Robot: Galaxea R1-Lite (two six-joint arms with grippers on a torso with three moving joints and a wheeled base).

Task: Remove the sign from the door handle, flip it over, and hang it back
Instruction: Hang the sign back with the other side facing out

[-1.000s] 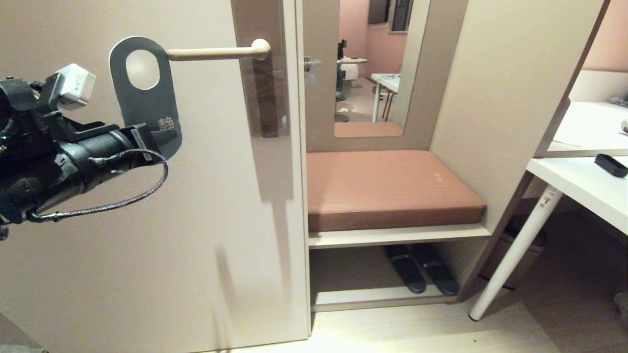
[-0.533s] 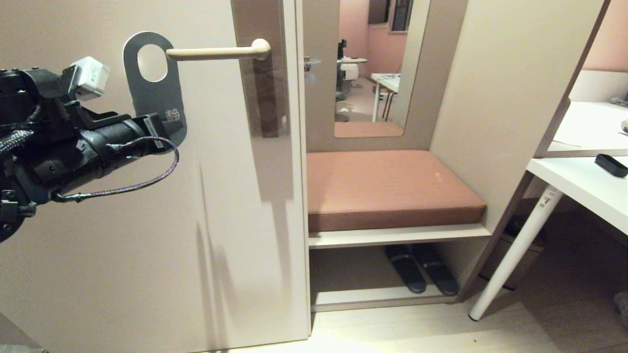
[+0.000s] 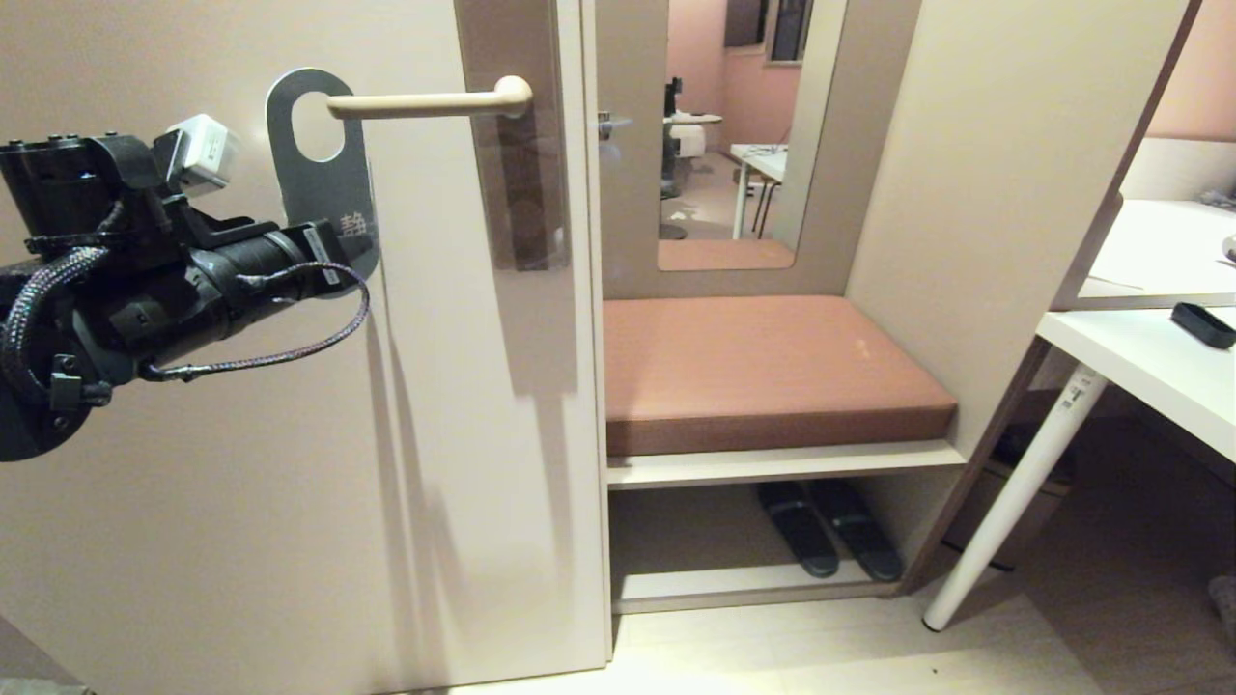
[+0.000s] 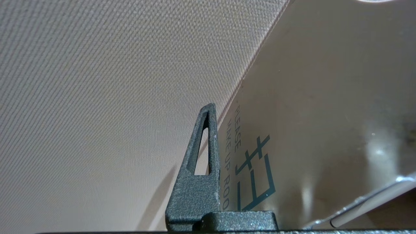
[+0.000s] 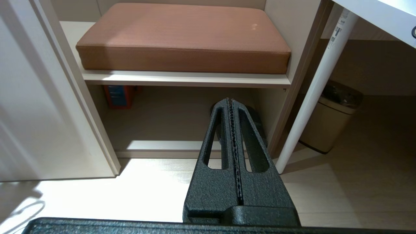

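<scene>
The sign [image 3: 323,193] shows its dark blue side in the head view, held upright against the door. Its round hole overlaps the free end of the cream door handle [image 3: 425,101]; I cannot tell whether the end passes through the hole. My left gripper [image 3: 340,259] is shut on the sign's lower end. The left wrist view shows the sign's white side [image 4: 292,113], printed "PLEASE MAKE UP ROOM", pressed against one dark finger [image 4: 201,162]; the other finger is hidden behind the card. My right gripper [image 5: 231,107] is parked and shut, held level well above the floor, back from the bench.
The brown backplate [image 3: 512,145] sits at the door's edge. Right of the door is a bench with a brown cushion [image 3: 772,367] and dark slippers [image 3: 830,541] beneath. A white desk [image 3: 1139,357] stands further right, with a bin [image 5: 331,120] under it.
My left arm has carried the sign to the right, along the door. Its hole, earlier left of the handle's free end, now overlaps that end. The right arm has not moved.
</scene>
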